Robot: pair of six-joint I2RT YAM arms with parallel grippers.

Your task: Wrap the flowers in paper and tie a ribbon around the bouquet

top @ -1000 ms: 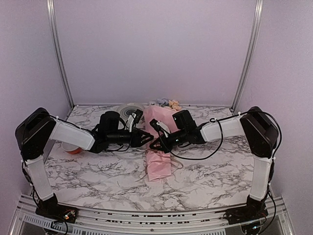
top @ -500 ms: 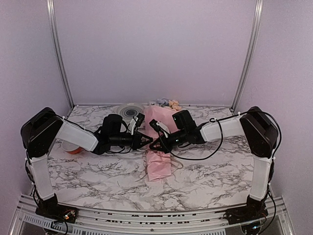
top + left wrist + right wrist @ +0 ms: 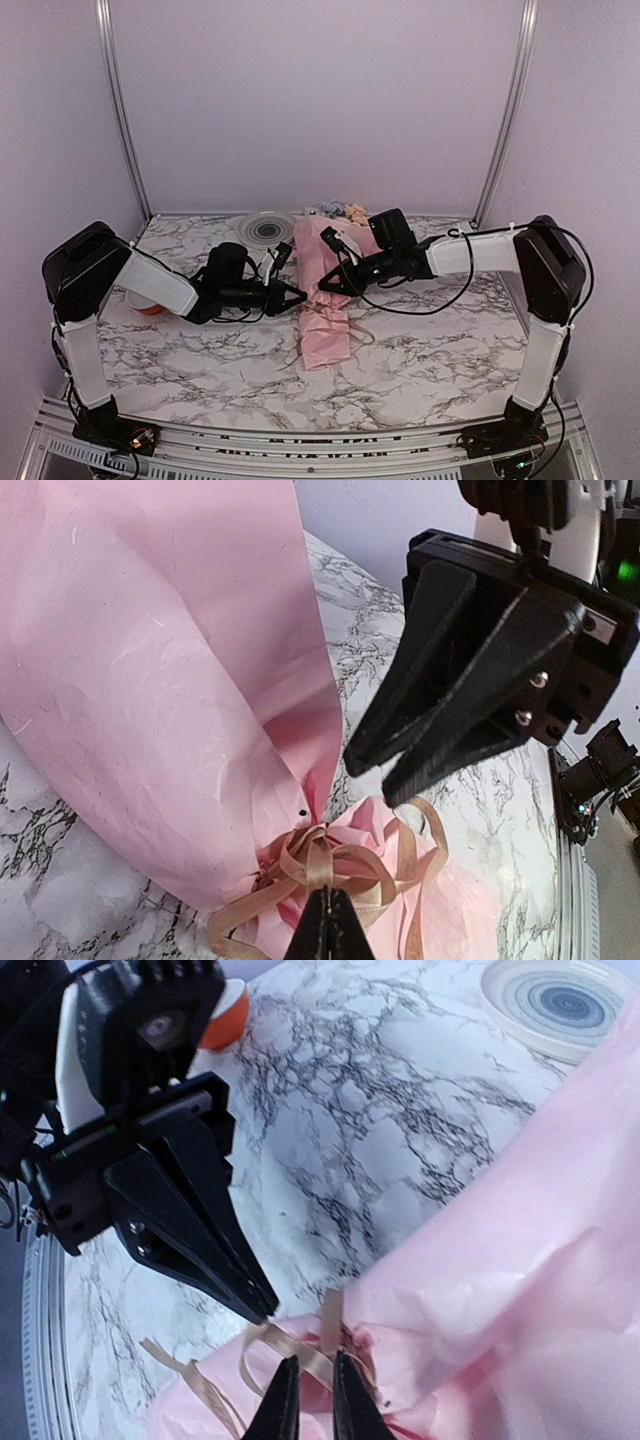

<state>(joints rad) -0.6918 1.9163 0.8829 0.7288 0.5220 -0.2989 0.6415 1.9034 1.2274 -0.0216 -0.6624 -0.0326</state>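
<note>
The right gripper (image 3: 322, 288) has lifted toward one o'clock, jaws slightly parted; the left gripper (image 3: 303, 297), pressed together, pinches the ribbon (image 3: 320, 865) at the neck of the bouquet (image 3: 325, 335), mid-table, blooms toward twelve; tying seems underway; next, likely a taut pull.

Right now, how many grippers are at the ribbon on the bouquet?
2. The left gripper is shut on the ribbon at the neck of the bouquet; the right gripper, slightly open, sits just opposite.
</note>
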